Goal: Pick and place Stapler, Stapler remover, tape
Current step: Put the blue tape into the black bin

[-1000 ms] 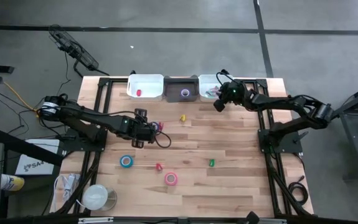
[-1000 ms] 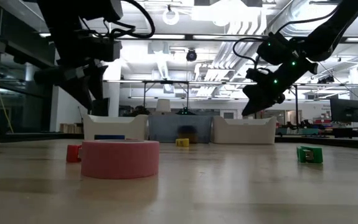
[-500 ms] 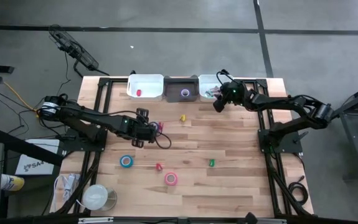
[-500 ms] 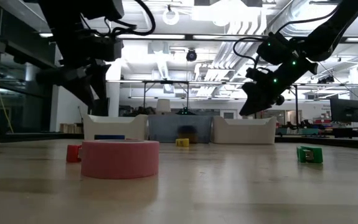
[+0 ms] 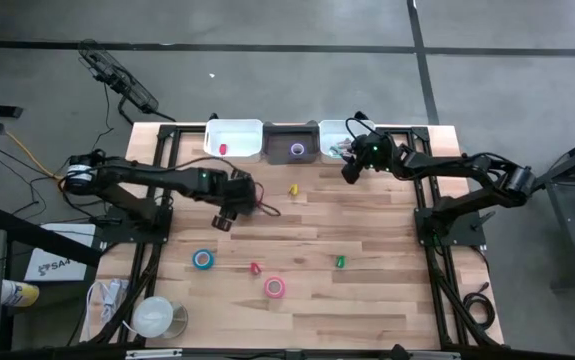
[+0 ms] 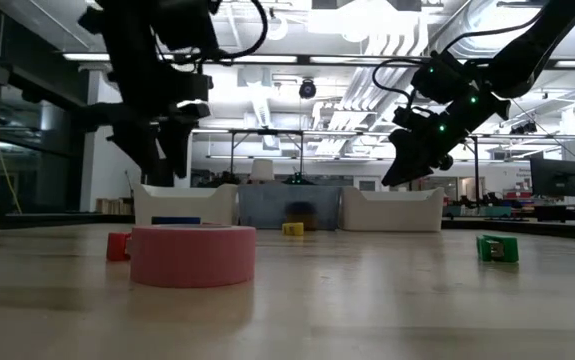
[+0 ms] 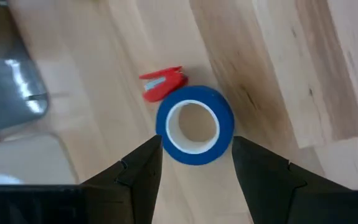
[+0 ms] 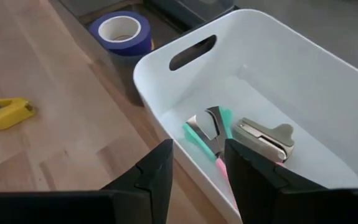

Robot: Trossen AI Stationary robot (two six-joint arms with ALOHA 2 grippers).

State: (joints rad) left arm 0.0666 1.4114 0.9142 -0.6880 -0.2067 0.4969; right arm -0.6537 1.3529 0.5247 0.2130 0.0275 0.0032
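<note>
My left gripper (image 5: 224,217) hangs above the table's left middle, part open and empty over a blue tape roll (image 7: 195,124) that the arm hides in the high view. A light blue roll (image 5: 203,259) and a pink roll (image 5: 275,288) lie flat near the near edge. A purple roll (image 5: 297,150) lies in the dark middle bin. My right gripper (image 5: 350,166) is open and empty above the near corner of the right white bin (image 8: 328,81). Two staple removers (image 8: 213,134) lie in that bin. Small yellow (image 5: 293,189), red (image 5: 255,268) and green (image 5: 340,261) staplers lie on the wood. My left gripper does not touch the blue roll, which lies below its fingers. The fingers come from above, pointing down. The roll lies on the table, with its hole facing up along the fingers.
Three bins stand in a row at the far edge; the left white bin (image 5: 234,132) holds a red piece (image 5: 223,149). A round metal cup (image 5: 157,317) sits off the near left corner. Open wood lies between the scattered pieces.
My left arm has stayed at about the same height over the table and shifted slightly toward the right. The blue roll that lay by its fingers still lies on the wood.
</note>
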